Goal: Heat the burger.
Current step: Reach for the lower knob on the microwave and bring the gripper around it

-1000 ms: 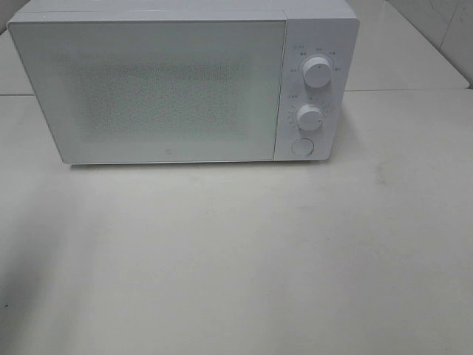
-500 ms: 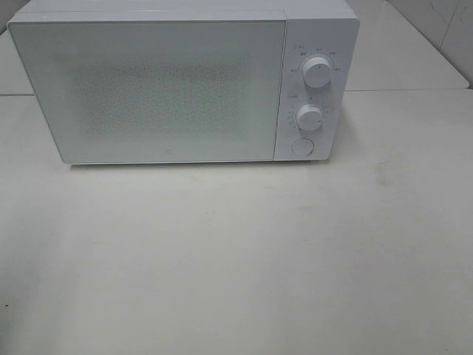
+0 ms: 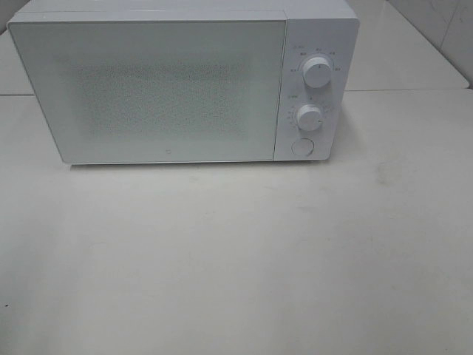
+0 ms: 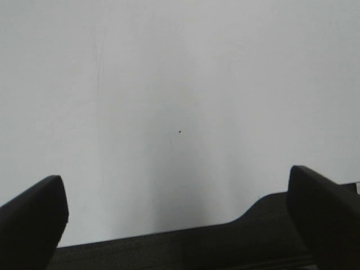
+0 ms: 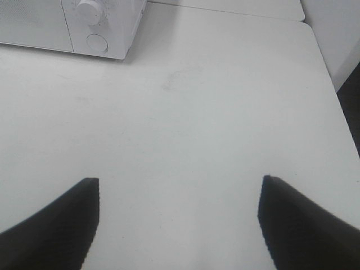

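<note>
The microwave (image 3: 170, 89) is cut off along its top by the upper edge of the high view, and its speckled door (image 3: 148, 89) lets nothing of the inside be made out. The markings around the upper dial (image 3: 317, 72) and the lower dial (image 3: 310, 117) are too small to read. The right wrist view crops the microwave to one lower corner. Of the left gripper (image 4: 175, 188) and the right gripper (image 5: 180, 187), only the dark tips of the jaws show; the frame edges cut off the rest. A dark band (image 4: 225, 244) past the edge of the surface (image 3: 236, 259) in the left wrist view cannot be identified.
</note>
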